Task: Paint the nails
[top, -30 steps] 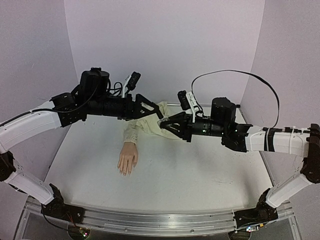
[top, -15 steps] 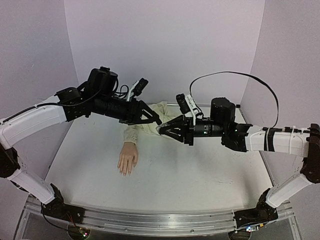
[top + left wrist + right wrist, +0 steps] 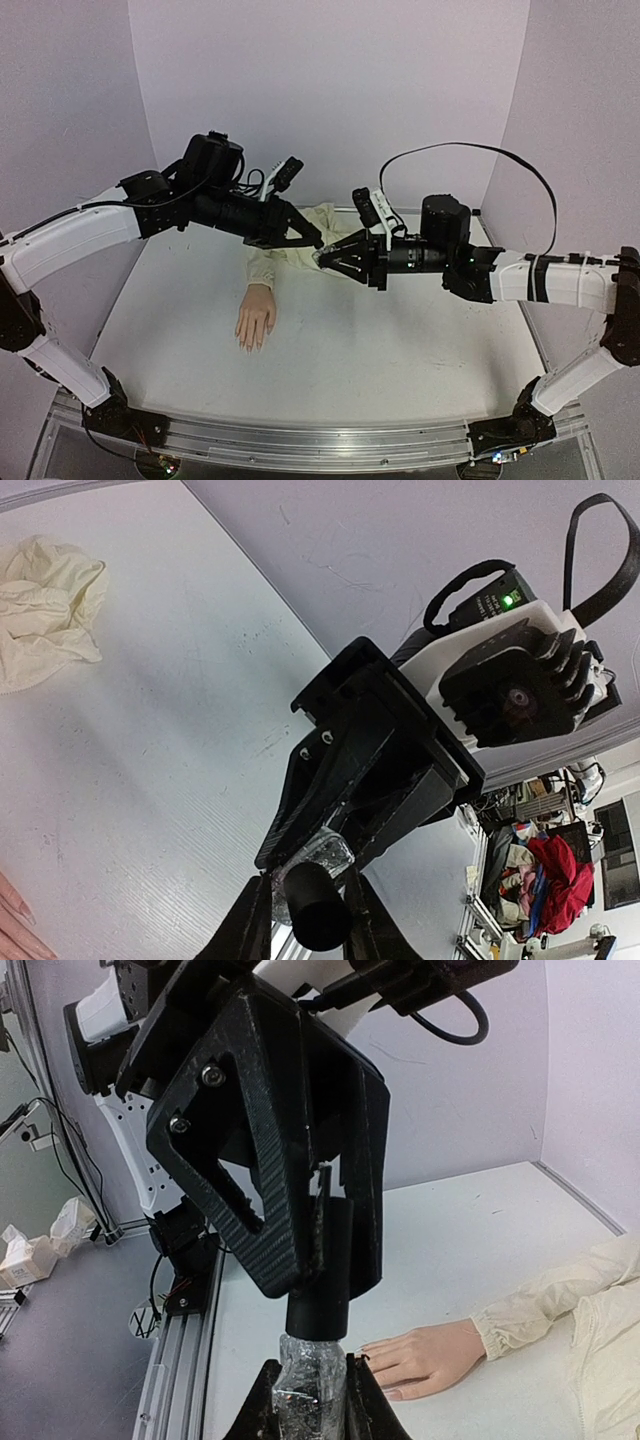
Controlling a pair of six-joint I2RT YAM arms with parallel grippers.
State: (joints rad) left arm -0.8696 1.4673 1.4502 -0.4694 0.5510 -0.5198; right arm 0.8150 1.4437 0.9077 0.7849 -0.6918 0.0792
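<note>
My right hand (image 3: 308, 1400) is clenched on the polish bottle (image 3: 312, 1365), held in the air beyond the mannequin hand (image 3: 256, 318). My left hand (image 3: 305, 932) grasps the bottle's black cap (image 3: 318, 912). The nails (image 3: 250, 343) tip that mannequin hand, flat on the bench (image 3: 400, 350). If the 2 hands twist off-axis, I judge the bottle could slip and spill.

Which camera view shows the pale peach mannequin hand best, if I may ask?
Top external: the whole pale peach mannequin hand lies flat, unobstructed. Right wrist shows it side-on; left wrist, only fingertips.
</note>
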